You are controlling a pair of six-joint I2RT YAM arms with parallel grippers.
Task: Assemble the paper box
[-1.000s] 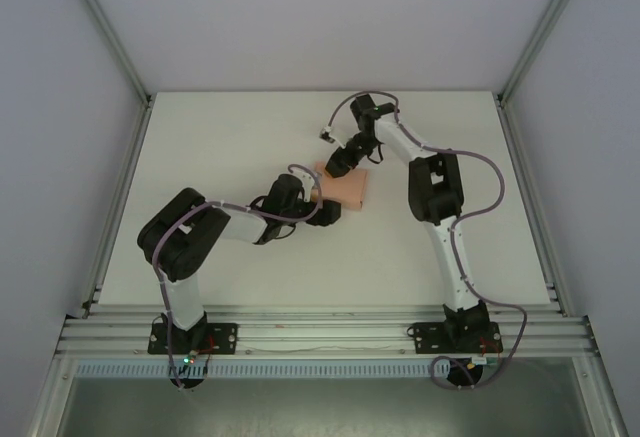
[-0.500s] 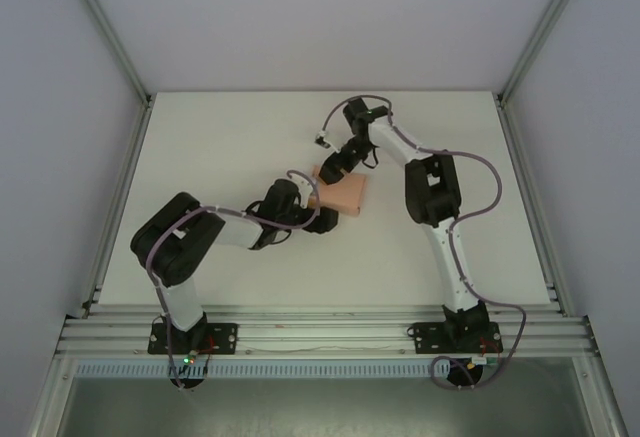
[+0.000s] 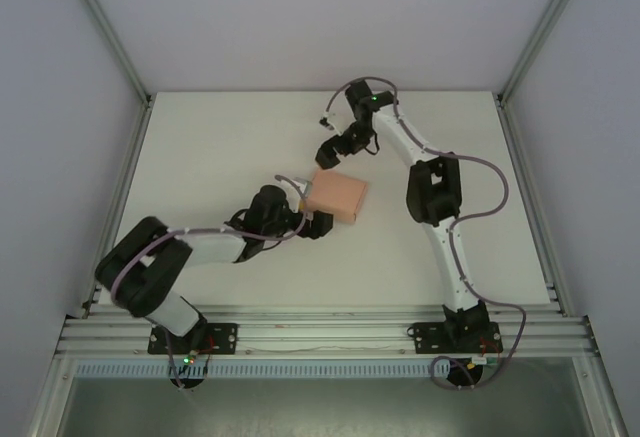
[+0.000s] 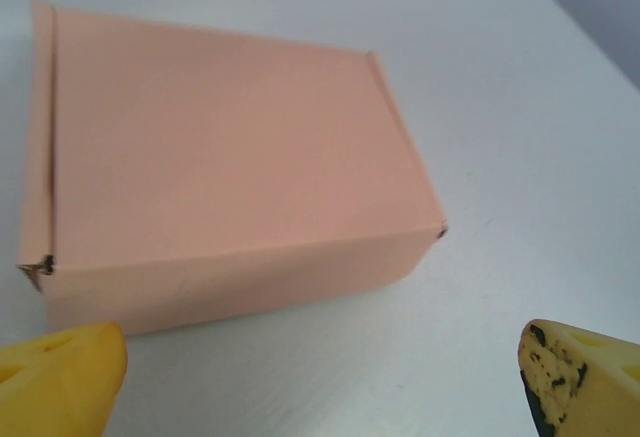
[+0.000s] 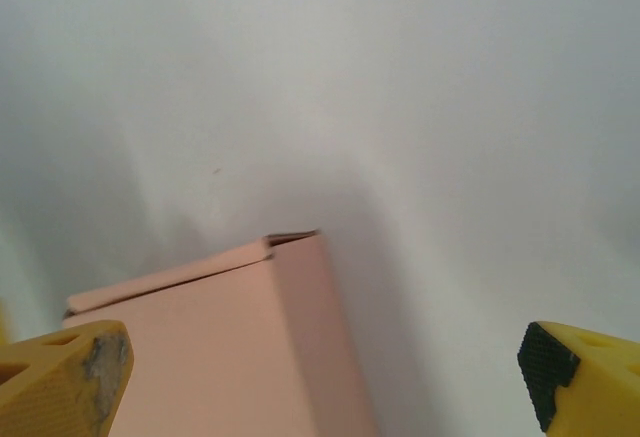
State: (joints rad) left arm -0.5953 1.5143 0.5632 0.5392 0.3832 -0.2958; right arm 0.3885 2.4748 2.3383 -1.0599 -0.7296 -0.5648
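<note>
The paper box is a closed salmon-pink rectangular box lying flat on the white table. My left gripper sits just off its near-left side, open. In the left wrist view the paper box lies ahead of the left gripper, apart from the yellow fingertips. My right gripper hovers beyond the box's far-left corner, open. In the right wrist view the paper box shows a slightly raised flap edge at its corner, below the right gripper.
Grey walls and aluminium frame posts enclose the table. The near edge carries a metal rail with both arm bases. The right arm's elbow stands to the right of the box.
Both grippers have drawn back from the box: the left toward the near left, the right toward the far side while opening wide. The box lies turned slightly.
</note>
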